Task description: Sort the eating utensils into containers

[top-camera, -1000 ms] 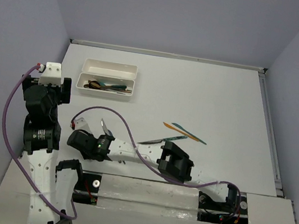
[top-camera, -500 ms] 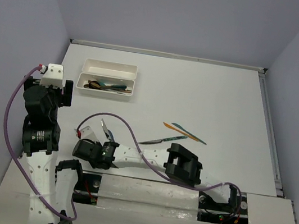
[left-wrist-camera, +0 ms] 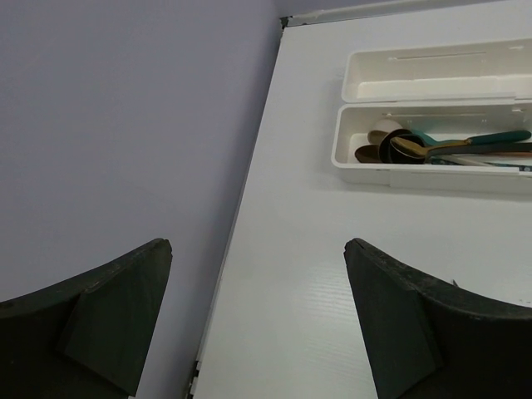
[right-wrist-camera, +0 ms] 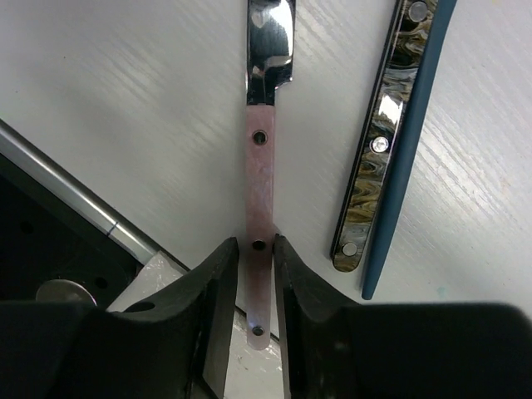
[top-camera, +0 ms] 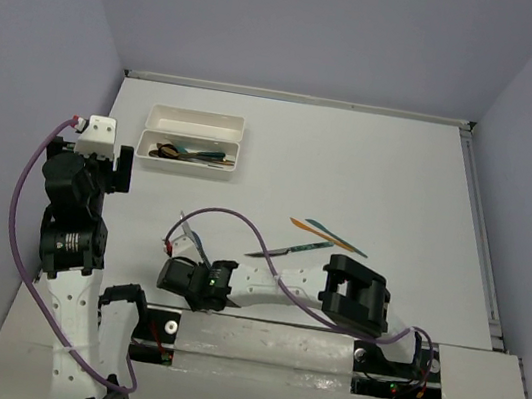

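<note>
My right gripper (right-wrist-camera: pixel 256 249) is slightly open around the pink handle of a silver-bladed knife (right-wrist-camera: pixel 259 174) lying flat at the table's near edge, its handle end over the metal strip. A marbled-handled utensil (right-wrist-camera: pixel 382 141) and a dark blue one (right-wrist-camera: pixel 411 150) lie right beside it. In the top view this gripper (top-camera: pixel 196 268) is near the front left. Two white trays stand at the back left: the far tray (top-camera: pixel 195 119) looks empty, the near tray (top-camera: pixel 190 166) holds several spoons (left-wrist-camera: pixel 416 148). My left gripper (left-wrist-camera: pixel 258 316) is open and empty, raised over the table's left edge.
An orange utensil (top-camera: pixel 307 228), a teal one (top-camera: pixel 338 238) and a teal-handled knife (top-camera: pixel 288 250) lie loose mid-table. A purple cable (top-camera: pixel 241 226) arcs over the right arm. The left wall (left-wrist-camera: pixel 125 125) runs close beside the left gripper.
My right gripper has moved right and toward the near edge. The left arm has shifted only slightly.
</note>
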`<state>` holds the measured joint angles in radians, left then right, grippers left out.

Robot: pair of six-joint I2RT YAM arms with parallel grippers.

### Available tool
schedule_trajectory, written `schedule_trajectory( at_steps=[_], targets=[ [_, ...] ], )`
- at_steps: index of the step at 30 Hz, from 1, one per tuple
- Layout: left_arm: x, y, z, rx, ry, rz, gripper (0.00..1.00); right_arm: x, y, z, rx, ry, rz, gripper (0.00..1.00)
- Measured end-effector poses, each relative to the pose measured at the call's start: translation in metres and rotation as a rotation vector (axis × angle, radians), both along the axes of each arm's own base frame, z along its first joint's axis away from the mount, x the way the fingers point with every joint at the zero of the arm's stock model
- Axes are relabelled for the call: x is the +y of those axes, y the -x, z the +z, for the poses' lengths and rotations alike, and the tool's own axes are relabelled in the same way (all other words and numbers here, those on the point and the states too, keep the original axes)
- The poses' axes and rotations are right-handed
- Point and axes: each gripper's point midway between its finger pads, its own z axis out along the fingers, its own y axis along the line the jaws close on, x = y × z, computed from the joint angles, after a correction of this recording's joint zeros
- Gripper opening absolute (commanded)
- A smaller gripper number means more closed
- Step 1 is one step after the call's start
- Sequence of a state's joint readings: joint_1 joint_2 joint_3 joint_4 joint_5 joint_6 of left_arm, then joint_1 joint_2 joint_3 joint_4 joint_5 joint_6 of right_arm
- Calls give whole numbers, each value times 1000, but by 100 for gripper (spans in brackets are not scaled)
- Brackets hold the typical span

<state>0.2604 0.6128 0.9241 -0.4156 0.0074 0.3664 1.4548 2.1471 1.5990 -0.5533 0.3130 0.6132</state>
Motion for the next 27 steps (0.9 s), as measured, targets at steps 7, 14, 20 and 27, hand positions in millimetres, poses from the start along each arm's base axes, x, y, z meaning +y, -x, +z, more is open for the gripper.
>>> schedule_trajectory(
  at_steps=[7,14,20,27],
  targets=[
    [-2,0,-1,4,6,-9,99,5,-1,1,-21,25,55,32],
    [-3,0,-2,6,10,-17,99,6,-1,1,-20,40,70,0],
    [-5,-1,-2,5,12,-26,99,4,-5,2,-40,37,44,0],
    [-9,-3,-5,11,18,-52,99,-20,-21,8,-146,40,-21,0]
  ],
)
